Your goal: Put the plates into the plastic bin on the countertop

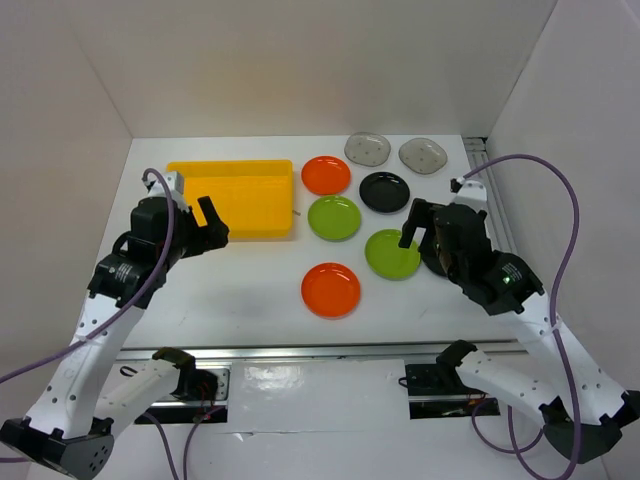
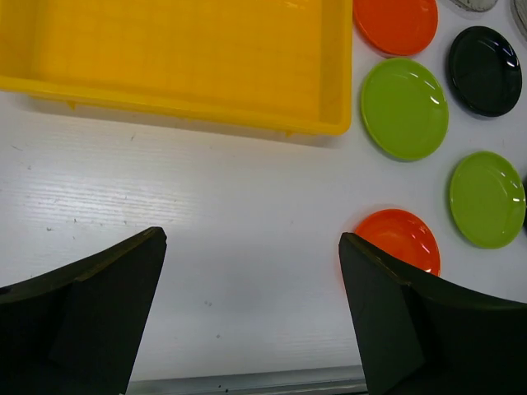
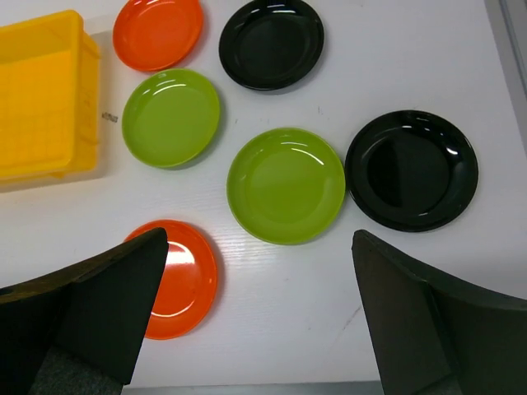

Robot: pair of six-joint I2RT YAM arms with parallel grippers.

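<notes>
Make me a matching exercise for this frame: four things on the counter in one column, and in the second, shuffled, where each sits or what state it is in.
Things
1. yellow bin
2. grey plates
3. nearer orange plate
4. farther black plate

Places or states
A. closest to the front rail
B. just right of the farther orange plate
C. no plate showing inside
D. farthest back, on the right

Pairs: 1-C, 2-D, 3-A, 4-B
</notes>
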